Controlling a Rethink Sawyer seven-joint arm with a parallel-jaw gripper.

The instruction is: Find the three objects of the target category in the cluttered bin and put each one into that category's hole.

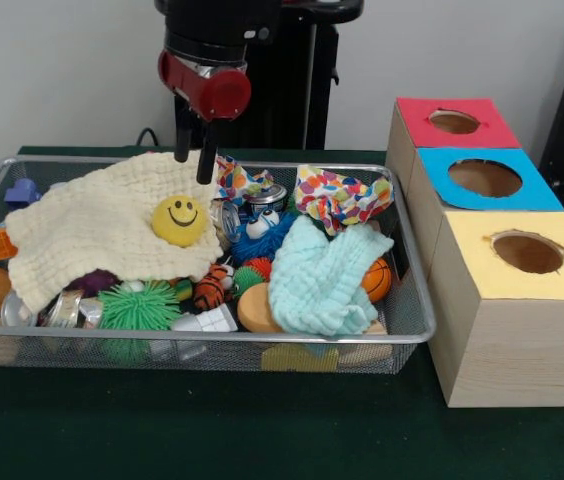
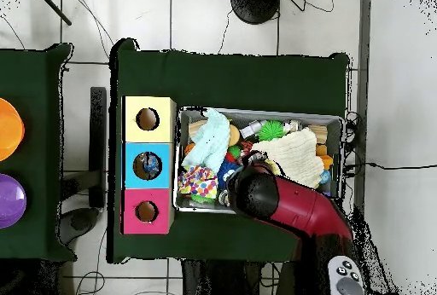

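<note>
The wire mesh bin [image 1: 414, 300] is full of toys and cloths; it also shows in the overhead view [image 2: 335, 119]. My gripper [image 1: 193, 170] is open and empty. It hangs over the far edge of a cream cloth [image 1: 92, 230] at the back of the bin. A crinkly clear bottle [image 1: 205, 320] lies near the bin's front wall. Another clear crinkly piece [image 1: 64, 308] lies at the front left, half under the cloth. The blue-topped box's hole [image 1: 485, 178] is to the right of the bin. In the overhead view something bluish shows inside that hole [image 2: 149, 165]. The arm [image 2: 282, 202] hides the gripper there.
A yellow smiley ball [image 1: 179, 220] lies on the cream cloth. A light blue cloth [image 1: 322, 275], a patterned cloth [image 1: 337, 195], a green spiky ball [image 1: 139, 306], a silver can [image 1: 264, 197] and small balls fill the bin. Red-topped [image 1: 502, 135] and yellow-topped [image 1: 482, 270] boxes flank the blue one.
</note>
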